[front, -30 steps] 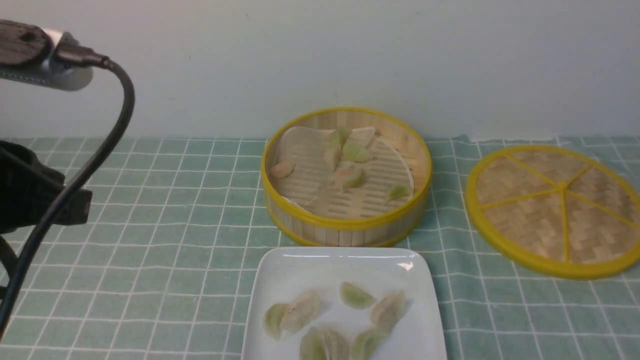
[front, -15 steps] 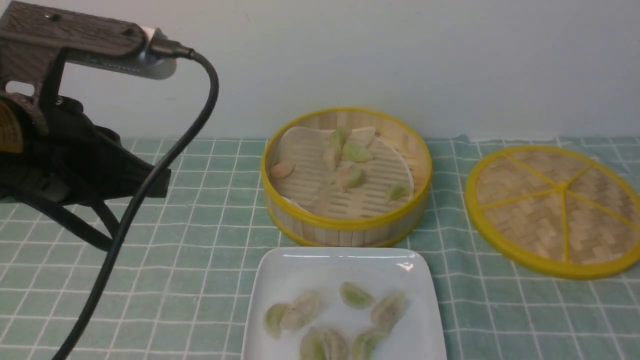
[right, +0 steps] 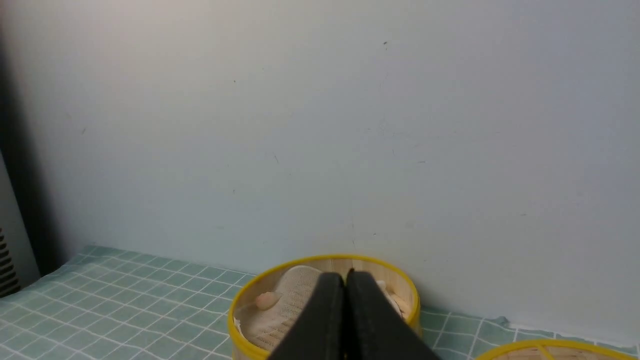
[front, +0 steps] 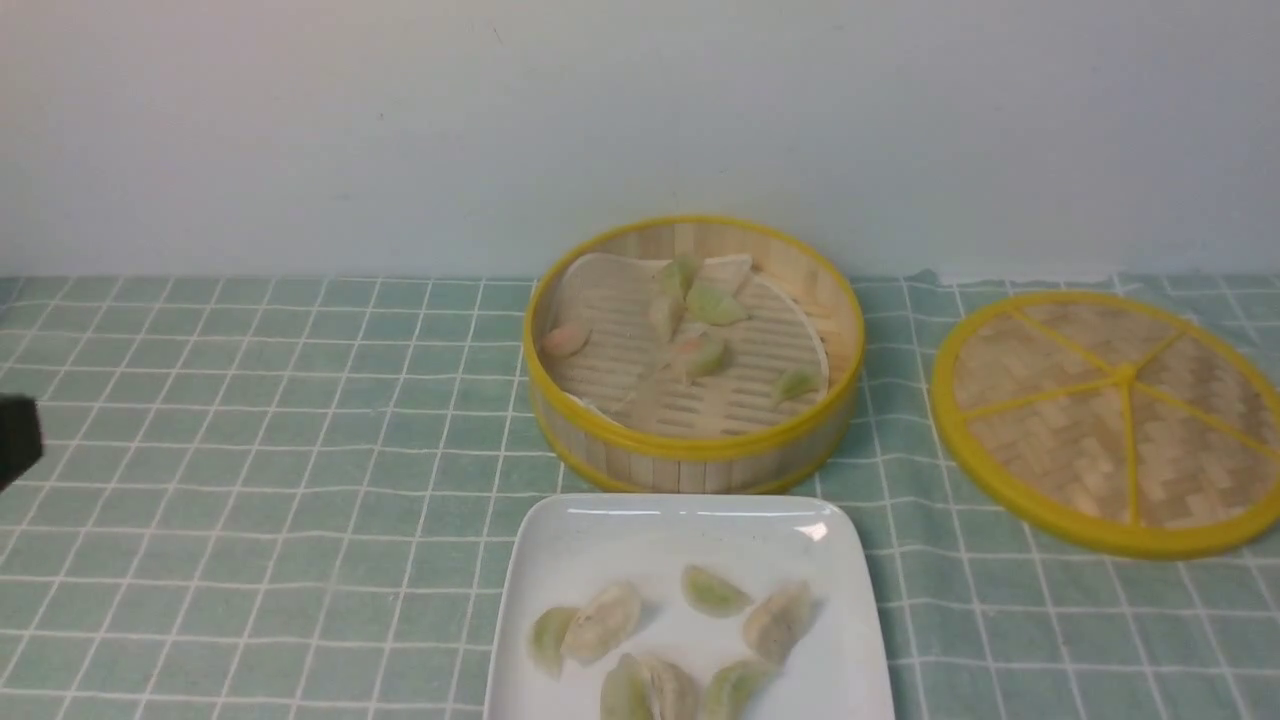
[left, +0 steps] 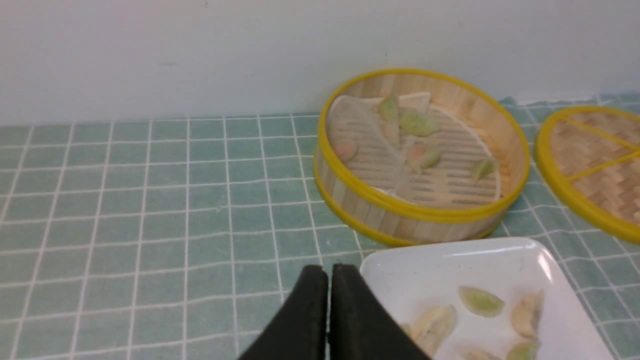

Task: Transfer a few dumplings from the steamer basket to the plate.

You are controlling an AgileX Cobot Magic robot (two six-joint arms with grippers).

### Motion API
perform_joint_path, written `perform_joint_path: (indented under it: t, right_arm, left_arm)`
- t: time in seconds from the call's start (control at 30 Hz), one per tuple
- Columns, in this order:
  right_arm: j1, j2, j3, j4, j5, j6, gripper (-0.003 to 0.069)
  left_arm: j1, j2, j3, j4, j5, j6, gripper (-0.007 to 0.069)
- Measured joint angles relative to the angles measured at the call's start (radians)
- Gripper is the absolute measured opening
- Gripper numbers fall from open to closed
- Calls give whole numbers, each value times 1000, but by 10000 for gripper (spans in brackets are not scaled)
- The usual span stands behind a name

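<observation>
- When you look at the far left of the front view, you see only a small dark piece of the left arm, beyond which the green checked cloth extends.
- For your left gripper, the left wrist view shows the dark fingertips together, with no dumpling between them.
- Next, near the middle, you have the round steamer basket, upright on the cloth. Inside it, you find a pinkish dumpling at the left. A greenish and whitish group lies toward the back, a pink-and-green dumpling lies around the centre, and a green dumpling is near the right wall.
- Just in front of the basket, you see the white square plate, cut by the lower border of the front view. On it, your visible dumplings are green and whitish; some of them lie very close to each other.
- Your right gripper also has its fingertips together, and it holds nothing that you can see. In the right wrist view, it hides one part of the basket.
- At the far right, you see the woven lid with yellow spokes, lying apart from the basket and the plate.
</observation>
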Motion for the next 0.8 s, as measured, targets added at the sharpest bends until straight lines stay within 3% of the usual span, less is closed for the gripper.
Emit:
perform_joint_path:
  t: [0.2,0.5,0.67,0.8]
  right_arm:
    - [0,0,0,0,0,0,-14]
    - [0,0,0,-1,0,0,-14]
    - [0,0,0,-1,0,0,-14]
    - [0,0,0,-2,-1,0,-14]
  left_arm:
    - [0,-225,60,-33,148,-14,-6]
    - [0,-333,61,-20,252,-14,-6]
    - [5,-335,124,25,81,36,-6]
    - [102,-361,277,-10,-179,189,-6]
